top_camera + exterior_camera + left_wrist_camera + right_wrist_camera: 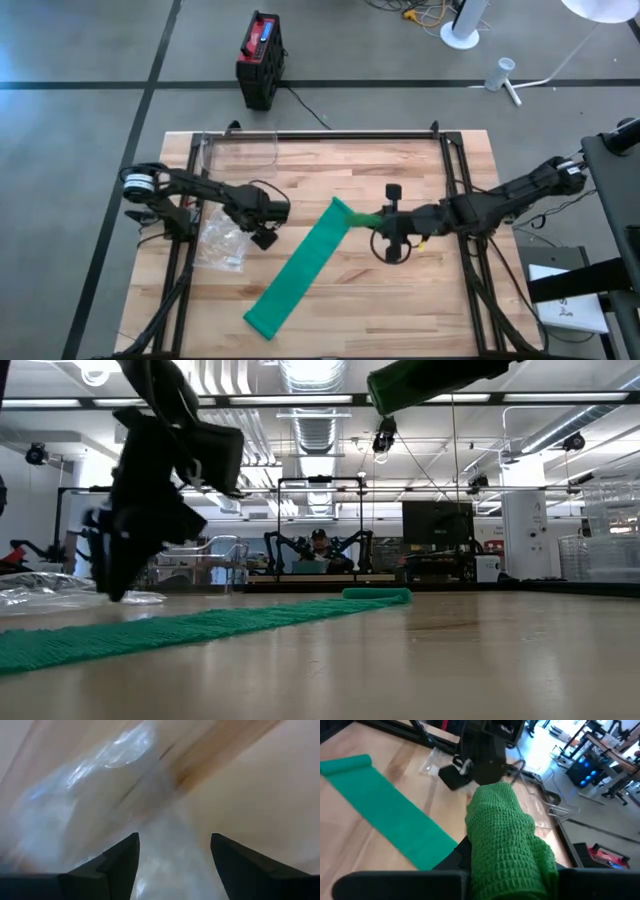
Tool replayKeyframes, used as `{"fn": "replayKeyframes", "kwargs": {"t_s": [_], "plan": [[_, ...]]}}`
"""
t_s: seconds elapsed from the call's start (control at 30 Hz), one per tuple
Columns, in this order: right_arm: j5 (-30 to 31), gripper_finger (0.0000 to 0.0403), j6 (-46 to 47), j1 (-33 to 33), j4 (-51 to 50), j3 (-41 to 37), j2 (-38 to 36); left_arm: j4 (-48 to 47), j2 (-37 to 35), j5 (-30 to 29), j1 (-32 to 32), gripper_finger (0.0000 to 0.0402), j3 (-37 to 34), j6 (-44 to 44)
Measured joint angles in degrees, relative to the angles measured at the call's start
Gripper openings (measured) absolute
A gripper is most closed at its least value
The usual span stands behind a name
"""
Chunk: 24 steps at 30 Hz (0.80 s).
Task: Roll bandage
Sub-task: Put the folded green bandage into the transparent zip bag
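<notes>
The bandage (300, 262) lies diagonally across the middle of the desk (420, 310), a separate green item lifted in the right end effector (380, 222). Left of it, the left end effector (262, 232) hangs just above a plastic bag (220, 243) near the desk's left edge.

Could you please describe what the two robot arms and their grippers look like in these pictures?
Both arms are dark, slim and jointed, with black cables running along them. The left arm has a white ring-shaped part near its base. The left gripper has two dark, flat, wedge-shaped fingers. The right gripper is equally black and blocky, with a small boxy part on top.
</notes>
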Motion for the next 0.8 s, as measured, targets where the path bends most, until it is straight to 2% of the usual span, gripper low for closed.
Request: {"fn": "replayKeyframes", "kwargs": {"t_s": [0.1, 0.2, 0.33, 0.47, 0.6, 0.73, 0.8], "plan": [[0.13, 0.0051, 1.68, 1.42, 1.27, 0.00, 0.93, 7.79, 1.44, -0.80, -1.53, 0.0224, 0.52, 4.45], [0.15, 0.0051, 3.66, 2.16, 1.81, 0.00, 1.04, 19.13, 2.07, -2.85, -4.58, 0.0217, 5.39, 7.22], [1.24, 0.0051, 6.55, 2.21, 1.38, -0.02, 1.39, 21.58, -0.17, -9.46, -10.30, 0.0214, 11.37, 10.88], [1.51, 0.0051, 8.07, 2.21, 1.06, -0.03, 2.33, 18.50, -3.24, -12.02, -14.00, 0.0221, 14.82, 6.39], [1.75, 0.0051, 8.67, 2.21, 2.06, 0.10, 3.97, 11.31, -6.62, -15.69, -14.25, 0.0228, 14.10, 0.59], [1.86, 0.0051, 8.98, 1.95, 2.19, 0.14, 5.87, 5.72, -9.56, -20.21, -9.95, 0.0227, 11.00, -2.49], [1.51, 0.0051, 9.38, 1.93, 1.18, -0.15, 6.65, 5.97, -10.57, -20.59, -6.51, 0.0226, 9.10, -0.67]]}}
